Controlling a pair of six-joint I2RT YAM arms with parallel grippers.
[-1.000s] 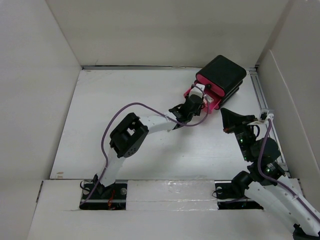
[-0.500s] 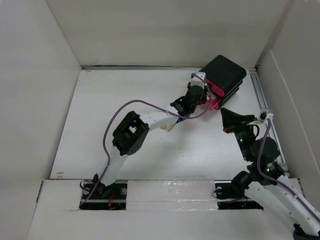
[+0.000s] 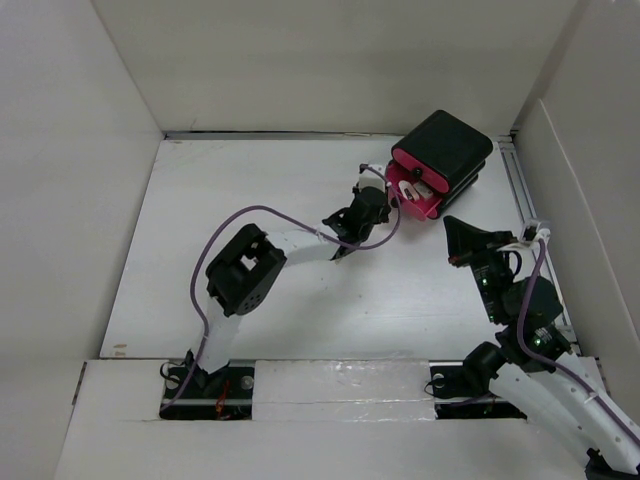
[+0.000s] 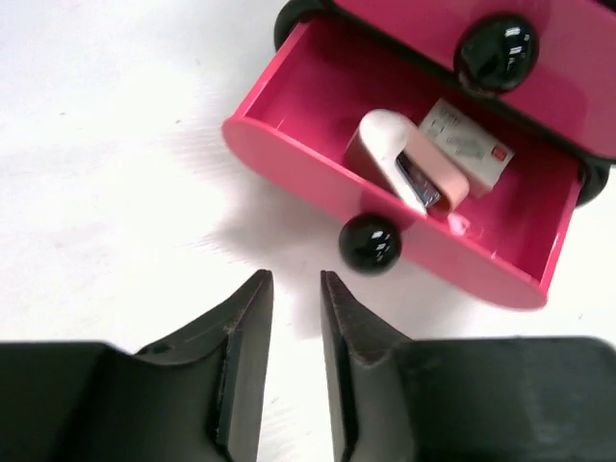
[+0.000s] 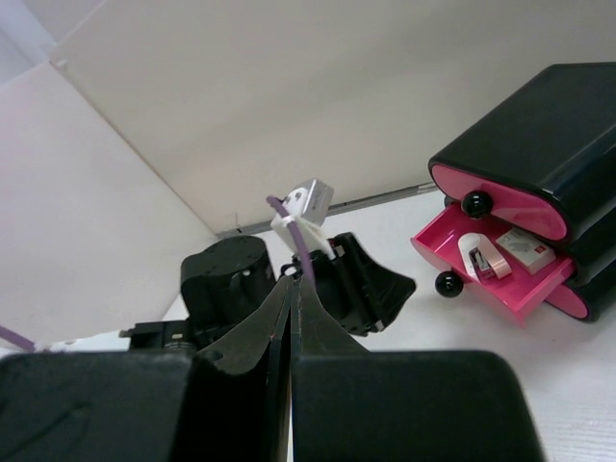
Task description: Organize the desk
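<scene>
The desk [image 3: 250,200] is a white tabletop between white walls. A black box [image 3: 450,150] with pink drawers stands at its far right. Its middle drawer [image 4: 318,173] is pulled out and holds a white and pink stapler-like item [image 4: 404,159] and a small white box [image 4: 472,144]. My left gripper [image 4: 295,279] is slightly open and empty, just short of the drawer's black knob [image 4: 369,243]. In the top view the left gripper [image 3: 378,197] is left of the drawer [image 3: 418,192]. My right gripper [image 5: 293,284] is shut and empty, near the box's front right [image 3: 455,235].
White panel walls [image 3: 120,90] enclose the desk on the left, back and right. A metal rail [image 3: 525,190] runs along the right edge. The left arm's purple cable [image 3: 260,212] loops over the middle of the desk. A shut upper drawer has a black knob [image 4: 496,50].
My left gripper has drawn back from the drawer toward the left and now stands clear of it. The drawer stands open with the items inside. The right arm has barely moved.
</scene>
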